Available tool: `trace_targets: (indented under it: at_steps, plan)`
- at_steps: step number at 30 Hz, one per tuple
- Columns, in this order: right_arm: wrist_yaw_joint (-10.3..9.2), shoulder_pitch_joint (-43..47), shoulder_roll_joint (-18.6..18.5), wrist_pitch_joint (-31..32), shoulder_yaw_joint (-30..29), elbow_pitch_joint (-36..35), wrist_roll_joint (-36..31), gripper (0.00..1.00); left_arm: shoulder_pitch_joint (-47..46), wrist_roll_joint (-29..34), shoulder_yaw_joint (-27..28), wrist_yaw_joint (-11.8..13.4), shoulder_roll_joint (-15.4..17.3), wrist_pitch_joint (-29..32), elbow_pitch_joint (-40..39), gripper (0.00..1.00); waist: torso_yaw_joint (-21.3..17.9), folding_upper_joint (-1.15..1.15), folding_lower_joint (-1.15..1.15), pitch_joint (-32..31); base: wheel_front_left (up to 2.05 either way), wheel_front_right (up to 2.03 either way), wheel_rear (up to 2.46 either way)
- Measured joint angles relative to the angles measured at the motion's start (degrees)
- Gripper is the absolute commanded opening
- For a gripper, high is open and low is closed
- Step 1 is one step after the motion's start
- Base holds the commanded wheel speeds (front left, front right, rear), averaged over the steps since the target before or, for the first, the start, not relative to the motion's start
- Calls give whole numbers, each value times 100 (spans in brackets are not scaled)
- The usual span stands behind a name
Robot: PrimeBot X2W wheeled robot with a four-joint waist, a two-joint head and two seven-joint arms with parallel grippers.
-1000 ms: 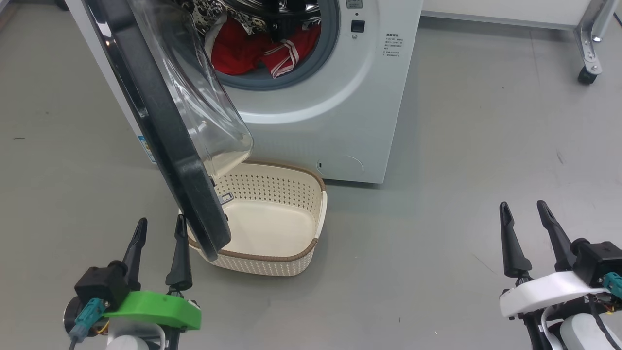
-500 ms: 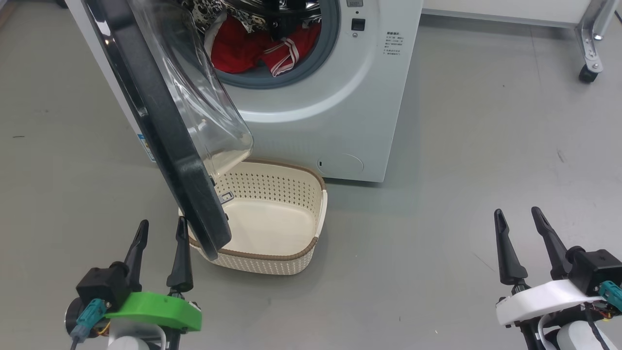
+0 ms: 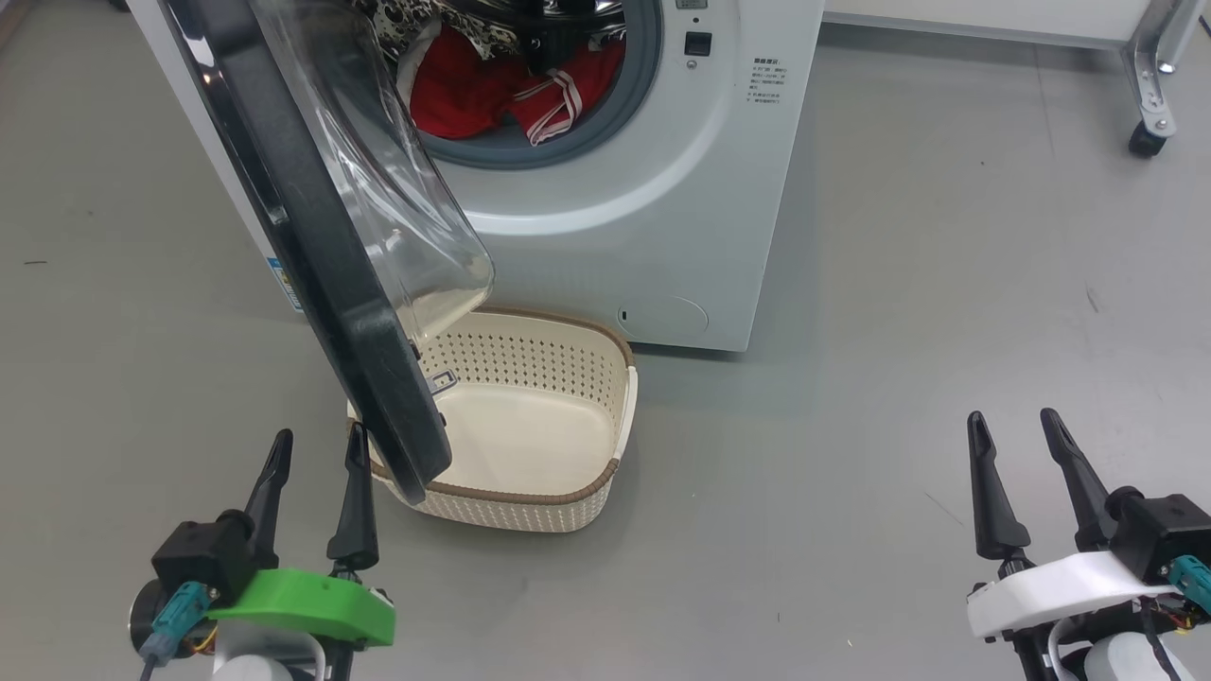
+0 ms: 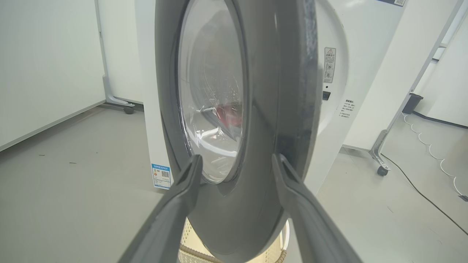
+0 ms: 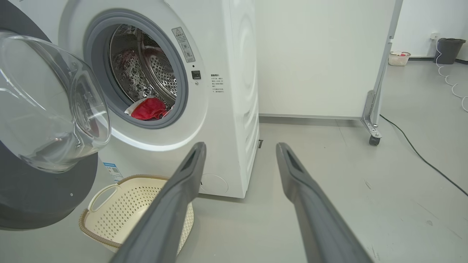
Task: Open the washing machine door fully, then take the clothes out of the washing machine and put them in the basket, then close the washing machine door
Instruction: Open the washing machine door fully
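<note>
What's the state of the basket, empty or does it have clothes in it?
Empty. The basket shows a bare cream floor, and the red clothes lie inside the washing machine.

The washing machine stood at the back, centre-left. Its door hung swung out on the L side, w/ its lower edge over the L end of the basket. The basket sat on the floor right in front of the machine's base. The clothes lay inside the drum, low, by the porthole lip. The L gripper was just in front of the door's bottom edge, beside the basket. The R gripper was well apart to the R, above the floor. A partition's caster stood further back, far R.
</note>
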Motion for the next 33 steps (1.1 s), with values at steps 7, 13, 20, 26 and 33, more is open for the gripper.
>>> trace_targets:
  at_steps: [7,13,20,26,33]
  plan:
    - [66,3,83,0,-44,0,-11,100,0,-1,-14,-1,0,0,7,100,3,0,0,12,0,0,0]
    - [112,7,107,0,-80,2,-69,100,0,-1,-57,-36,0,0,35,0,6,0,0,17,0,0,0]
    - [151,15,137,0,-132,5,-104,100,-1,-3,-37,-52,-1,0,21,0,9,0,0,19,0,0,0]
    - [202,20,199,0,-157,26,-155,100,-19,0,87,-52,-1,0,-137,0,11,0,0,16,0,0,0]
    - [293,22,269,0,-168,119,-249,100,-326,129,352,-58,-3,0,-468,0,10,0,0,-63,0,0,0]
